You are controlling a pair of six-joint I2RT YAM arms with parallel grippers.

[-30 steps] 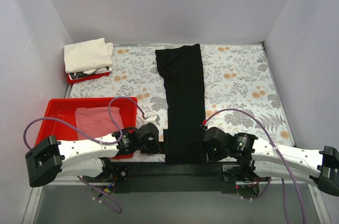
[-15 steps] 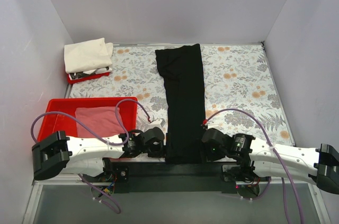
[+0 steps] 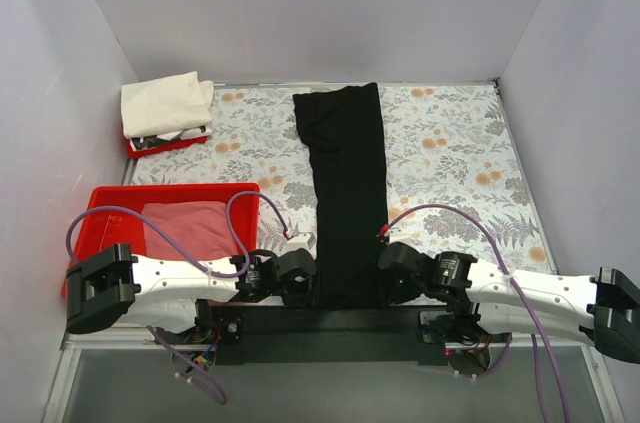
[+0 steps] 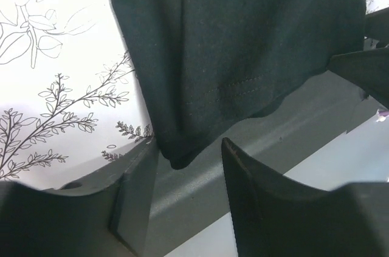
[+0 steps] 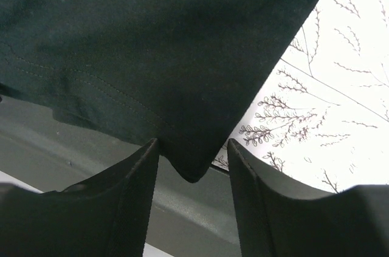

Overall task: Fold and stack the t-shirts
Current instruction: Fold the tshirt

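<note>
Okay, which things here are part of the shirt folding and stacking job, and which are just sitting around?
Part of the job: black t-shirt, pink t-shirt, cream t-shirt, left gripper and right gripper, each straddling a near corner of the black one.

Just lying about: large red tray, small red tray under the cream shirt, floral table cover.

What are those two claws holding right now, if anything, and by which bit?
Nothing is gripped yet. The left gripper and right gripper each straddle a near hem corner of the long folded black cloth t-shirt, fingers apart.
</note>
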